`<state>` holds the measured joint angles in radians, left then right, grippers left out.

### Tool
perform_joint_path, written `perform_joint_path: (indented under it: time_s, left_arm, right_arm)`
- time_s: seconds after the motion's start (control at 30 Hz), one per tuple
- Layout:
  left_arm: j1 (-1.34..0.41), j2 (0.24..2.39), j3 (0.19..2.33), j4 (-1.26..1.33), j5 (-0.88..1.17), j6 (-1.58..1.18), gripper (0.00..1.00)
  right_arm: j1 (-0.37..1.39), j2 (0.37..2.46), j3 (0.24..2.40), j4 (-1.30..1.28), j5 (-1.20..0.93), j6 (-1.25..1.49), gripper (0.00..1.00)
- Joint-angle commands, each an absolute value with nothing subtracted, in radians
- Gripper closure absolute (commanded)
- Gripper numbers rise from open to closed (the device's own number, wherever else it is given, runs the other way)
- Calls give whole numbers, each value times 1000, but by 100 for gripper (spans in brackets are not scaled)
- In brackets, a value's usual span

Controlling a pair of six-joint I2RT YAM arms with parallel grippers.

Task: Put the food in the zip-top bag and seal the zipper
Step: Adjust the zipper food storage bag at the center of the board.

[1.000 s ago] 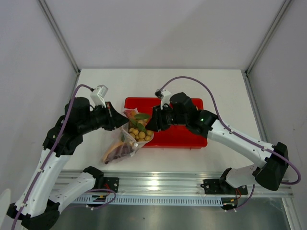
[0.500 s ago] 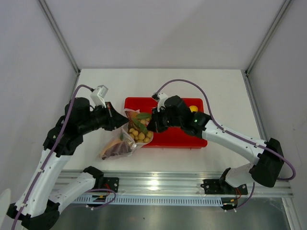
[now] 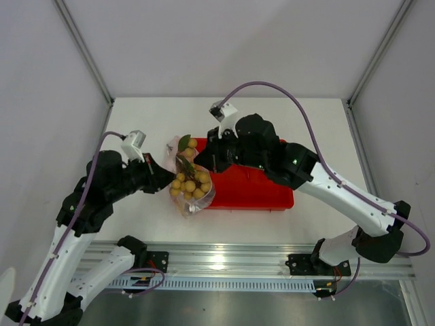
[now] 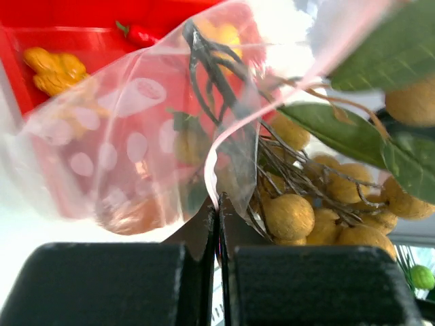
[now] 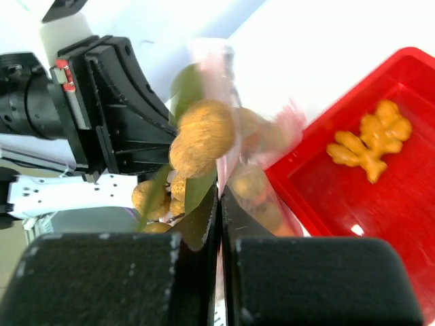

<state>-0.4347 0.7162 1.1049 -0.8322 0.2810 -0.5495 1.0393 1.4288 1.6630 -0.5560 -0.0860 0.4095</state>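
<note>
Left jaws and right jaws both pinch the zip-top bag (image 3: 197,204) mid-frame. Tan fruit bunch (image 3: 190,183) partly inside (leaves sticking out), orange chunk (image 5: 370,142) in red tray (image 3: 265,193).

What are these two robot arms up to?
The left gripper and right gripper each pinch an edge of a clear dotted bag, holding it up between them by the red tray. A bunch of small tan fruit is in its mouth, leaves poking out. An orange chunk lies in the tray; the bag isn't sealed.
</note>
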Motion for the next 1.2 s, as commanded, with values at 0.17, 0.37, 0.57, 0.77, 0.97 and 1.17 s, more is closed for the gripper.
perform_joint_path:
  time_s: [0.17, 0.37, 0.57, 0.77, 0.97, 1.17]
  left_arm:
    - [-436, 739, 1019, -819, 166, -546, 99]
    - [-436, 663, 1061, -833, 71, -581, 99]
    - [-436, 490, 1121, -865, -104, -638, 99]
    - [-436, 483, 970, -876, -123, -670, 99]
    - [-436, 601, 950, -818, -12, -673, 100]
    - [-436, 444, 960, -822, -55, -706, 99]
  right_arm:
    - [1006, 1523, 1540, -531, 0, 423, 100]
    - [1046, 1555, 1598, -549, 90, 365, 100]
    - [1205, 1510, 1674, -537, 115, 296, 100]
    - [1105, 1491, 1504, -430, 92, 335, 100]
    - [1115, 1562, 1600, -436, 161, 292, 100]
    - [1411, 1581, 1747, -400, 233, 62, 100]
